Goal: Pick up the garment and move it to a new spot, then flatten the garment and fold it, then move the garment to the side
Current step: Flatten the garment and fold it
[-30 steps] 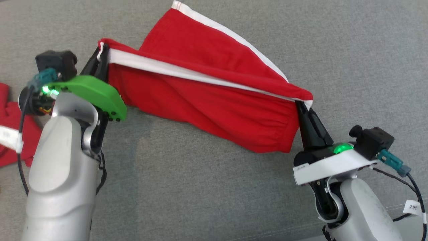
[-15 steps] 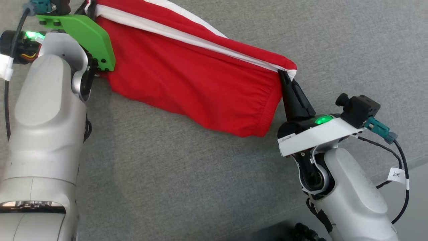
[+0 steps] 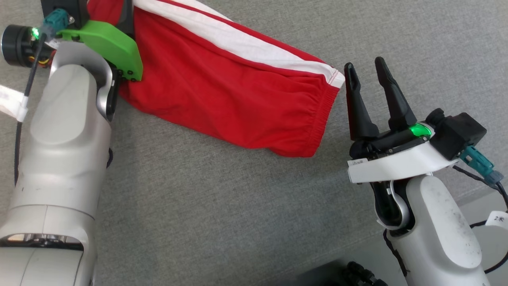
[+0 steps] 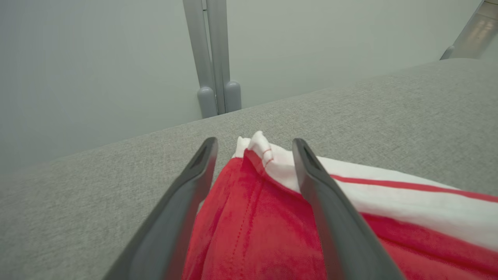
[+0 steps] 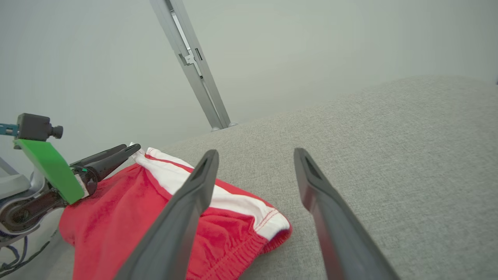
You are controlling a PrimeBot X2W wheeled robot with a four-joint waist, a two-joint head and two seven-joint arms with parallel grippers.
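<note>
My right gripper [image 3: 364,65] is released, just beside the red garment [image 3: 238,91]; my left gripper [image 4: 253,144] is spread astride its corner, possibly touching.

Grey forearms [image 3: 63,131], green wrist plate [image 3: 107,43], black tool fingers [image 3: 359,107]

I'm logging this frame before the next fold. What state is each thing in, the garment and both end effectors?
Red garment: lying on the grey surface, gripped by nothing.
Left end effector: open, with the garment's corner between its fingers.
Right end effector: open and empty, beside the garment's gathered edge but apart from it.
</note>
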